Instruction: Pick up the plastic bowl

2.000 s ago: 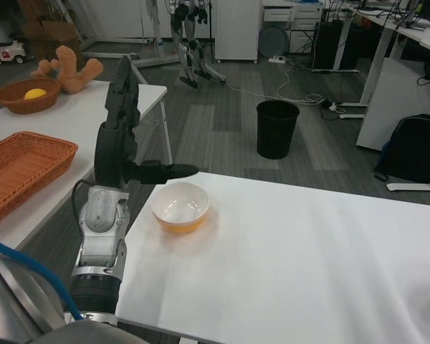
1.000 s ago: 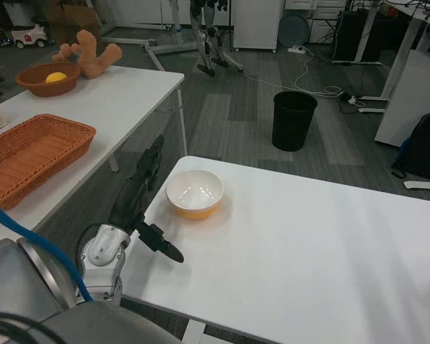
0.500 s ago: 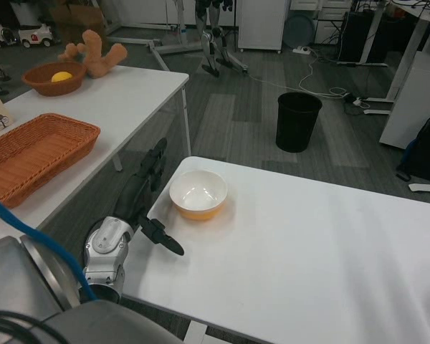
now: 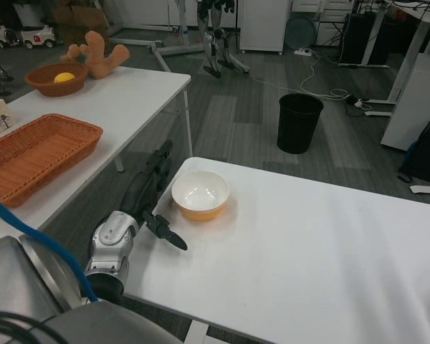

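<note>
Head view: the bowl (image 4: 201,194) sits upright near the table (image 4: 330,251) edge at its left end. The left hand (image 4: 149,195) hangs just left of it, released, fingers spread, holding nothing, not touching. The right hand is out of sight, so the left is nearer.

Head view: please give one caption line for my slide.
Open left robot hand beside the orange plastic bowl with white inside on the white table.
</note>
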{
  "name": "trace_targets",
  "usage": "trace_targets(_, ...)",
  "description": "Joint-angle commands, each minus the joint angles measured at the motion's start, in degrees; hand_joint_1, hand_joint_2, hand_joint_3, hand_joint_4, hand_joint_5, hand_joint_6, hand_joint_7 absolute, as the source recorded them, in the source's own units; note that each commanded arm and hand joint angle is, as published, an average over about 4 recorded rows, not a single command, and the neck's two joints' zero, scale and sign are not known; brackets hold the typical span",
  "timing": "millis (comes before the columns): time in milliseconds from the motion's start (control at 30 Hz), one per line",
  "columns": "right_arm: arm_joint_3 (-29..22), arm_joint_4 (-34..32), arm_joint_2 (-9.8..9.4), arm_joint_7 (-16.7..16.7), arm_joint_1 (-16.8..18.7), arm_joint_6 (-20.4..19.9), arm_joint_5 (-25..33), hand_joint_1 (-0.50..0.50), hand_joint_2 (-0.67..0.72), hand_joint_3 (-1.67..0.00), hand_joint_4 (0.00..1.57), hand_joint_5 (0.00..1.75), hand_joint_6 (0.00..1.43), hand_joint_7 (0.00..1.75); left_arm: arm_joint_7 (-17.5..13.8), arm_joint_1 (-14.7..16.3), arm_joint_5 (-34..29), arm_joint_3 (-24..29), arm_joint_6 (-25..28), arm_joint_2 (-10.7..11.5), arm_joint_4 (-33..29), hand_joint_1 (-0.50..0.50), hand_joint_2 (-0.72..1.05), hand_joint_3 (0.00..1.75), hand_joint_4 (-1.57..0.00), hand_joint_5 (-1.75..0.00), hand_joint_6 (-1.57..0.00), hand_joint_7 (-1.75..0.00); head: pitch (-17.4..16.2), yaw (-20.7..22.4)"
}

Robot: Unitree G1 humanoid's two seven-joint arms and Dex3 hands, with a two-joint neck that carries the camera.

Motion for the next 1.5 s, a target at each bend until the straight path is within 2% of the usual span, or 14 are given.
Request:
trace_targets(33,-0.38,-0.80,0.08,-0.26,0.62,-0.59,0.57,-0.46,0.44,0.00,0.00,0.00,0.00,0.00,-0.07,-0.72,-0.64,-0.12,0.42,1.50,2.06,-0.50,-0.37,0.09,0.00,0.00,0.00,0.00,-0.07,0.10)
trace_targets(167,-0.36,-1.18,0.08,-0.17,0.69,-0.59,0.66,-0.46,0.41,0.00,0.00,0.00,0.00,0.00,-0.21,-1.25,-1.92,-0.78,0.42,2.20,3.73,-0.50,-0.37,0.07,0.00,0.00,0.00,0.00,-0.34,0.23)
trace_targets(367,-0.22,-1.75,-0.01,-0.17,0.95,-0.54,0.70,-0.46,0.47,0.00,0.00,0.00,0.00,0.00,-0.69,-1.78,-3.01,-2.32,0.55,3.39,6.54,-0.50,-0.28,0.07,0.00,0.00,0.00,0.00,-0.38,0.25)
trace_targets(567,-0.18,-2.50,-0.14,-0.17,1.56,-0.59,0.79,-0.46,0.44,0.00,0.00,0.00,0.00,0.00,-1.26,-2.13,-3.63,-3.33,0.86,4.44,8.87,-0.50,-0.28,0.04,0.00,0.00,0.00,0.00,-0.43,0.06)
trace_targets(833,-0.18,-3.53,-0.38,-0.17,2.44,-0.59,1.38,-0.46,0.42,0.00,0.00,0.00,0.00,0.00,-1.35,-2.48,-4.73,-4.62,0.86,4.88,9.97,-0.50,-0.28,0.02,0.00,0.00,0.00,0.00,-0.70,-0.07)
trace_targets(933,-0.18,-3.86,-0.45,-0.17,2.75,-0.54,1.45,-0.46,0.44,0.00,0.00,0.00,0.00,0.00,-1.44,-2.48,-4.82,-5.08,0.86,4.97,10.06,-0.50,-0.28,0.09,0.00,0.00,0.00,0.00,-0.83,-0.08)
trace_targets(1067,-0.18,-4.34,-0.49,-0.17,3.15,-0.50,1.49,-0.46,0.44,0.00,0.00,0.00,0.00,0.00,-1.48,-2.48,-4.95,-5.22,0.77,5.06,10.06,-0.50,-0.33,0.00,0.00,0.00,0.00,0.00,-1.08,-0.02)
trace_targets(1200,-0.18,-4.87,-0.54,-0.11,3.52,-0.57,1.65,-0.46,0.47,0.00,0.00,0.00,0.00,0.00,-1.46,-2.48,-4.95,-5.24,0.60,5.04,9.86,-0.50,-0.19,0.04,0.00,0.00,0.00,0.00,-1.14,-0.07)
trace_targets(1400,-0.18,-5.73,-0.54,-0.13,4.27,-0.54,1.80,-0.46,0.41,0.00,0.00,0.00,0.00,0.00,-1.26,-2.48,-5.04,-5.61,0.42,5.15,9.64,-0.50,0.01,0.00,0.00,0.00,0.00,0.00,-0.96,-0.05)
trace_targets(1500,-0.18,-6.25,-0.54,-0.11,4.62,-0.54,1.89,-0.46,0.42,0.00,0.00,0.00,0.00,0.00,-1.04,-2.48,-5.89,-5.85,0.22,5.45,9.60,-0.50,0.10,0.00,0.00,-0.10,0.00,0.00,-0.94,-0.04)
